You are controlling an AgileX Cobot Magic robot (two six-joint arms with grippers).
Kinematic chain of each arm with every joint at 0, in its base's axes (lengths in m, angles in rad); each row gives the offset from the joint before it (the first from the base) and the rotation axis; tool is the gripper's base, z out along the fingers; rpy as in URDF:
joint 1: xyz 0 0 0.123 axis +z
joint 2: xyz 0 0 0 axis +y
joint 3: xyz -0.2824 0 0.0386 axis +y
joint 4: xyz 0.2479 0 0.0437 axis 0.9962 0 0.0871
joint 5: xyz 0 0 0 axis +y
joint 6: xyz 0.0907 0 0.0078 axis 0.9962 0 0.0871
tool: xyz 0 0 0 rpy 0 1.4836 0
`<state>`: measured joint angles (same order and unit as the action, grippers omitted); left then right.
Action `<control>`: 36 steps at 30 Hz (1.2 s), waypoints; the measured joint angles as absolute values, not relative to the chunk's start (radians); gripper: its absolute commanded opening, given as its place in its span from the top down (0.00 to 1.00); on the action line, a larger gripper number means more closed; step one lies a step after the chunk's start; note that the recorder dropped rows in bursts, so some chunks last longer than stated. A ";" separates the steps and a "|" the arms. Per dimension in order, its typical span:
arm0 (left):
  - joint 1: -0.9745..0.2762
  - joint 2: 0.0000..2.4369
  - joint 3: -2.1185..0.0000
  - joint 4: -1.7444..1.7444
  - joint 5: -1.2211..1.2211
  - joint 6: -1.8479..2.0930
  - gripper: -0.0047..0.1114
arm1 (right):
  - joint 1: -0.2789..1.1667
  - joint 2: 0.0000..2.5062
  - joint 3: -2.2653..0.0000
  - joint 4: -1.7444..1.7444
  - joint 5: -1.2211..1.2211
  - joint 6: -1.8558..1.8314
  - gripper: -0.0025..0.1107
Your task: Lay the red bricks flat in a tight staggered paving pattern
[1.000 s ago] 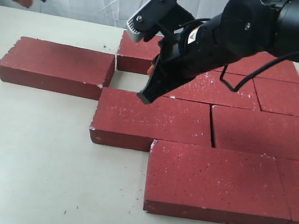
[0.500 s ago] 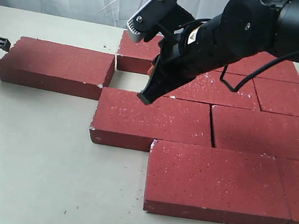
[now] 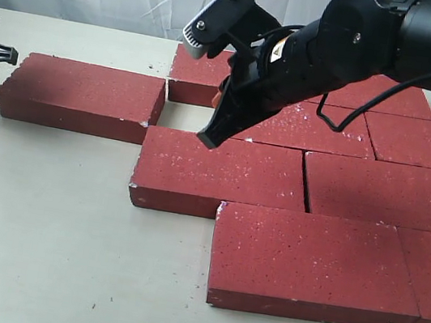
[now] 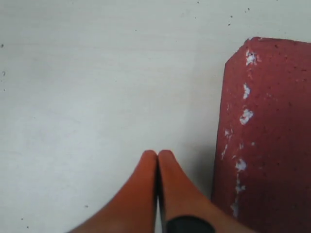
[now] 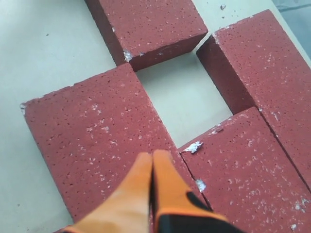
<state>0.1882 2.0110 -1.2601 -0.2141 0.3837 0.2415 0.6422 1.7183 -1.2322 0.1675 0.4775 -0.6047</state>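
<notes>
1. While its jaws are pressed together, the left gripper (image 4: 158, 162) is just beside the end of the lone brick (image 3: 83, 91) on the counter (image 3: 38, 248).
2. The right gripper (image 5: 152, 165), jaws also together, hangs over the red bricks (image 3: 359, 188), which lie flat in staggered rows.

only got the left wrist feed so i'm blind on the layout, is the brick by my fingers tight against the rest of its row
observer: no, an open slot separates that brick from the next brick in its row
operator: where's the right gripper
observer: the right gripper is shut, tip over the near brick bordering the slot
operator: which end of the brick am i at
observer: the left gripper is at the end away from the slot
</notes>
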 measured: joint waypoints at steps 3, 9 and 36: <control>0.188 2.011 -1.260 -0.220 0.384 0.250 0.96 | 0.642 1.718 -1.232 0.167 0.475 -0.605 0.99; 0.185 2.011 -1.260 -0.282 0.383 0.315 0.96 | 0.642 1.718 -1.232 0.167 0.474 -0.605 0.99; 0.089 2.058 -1.258 -0.368 0.389 0.426 0.96 | 0.642 1.718 -1.231 0.170 0.450 -0.605 0.99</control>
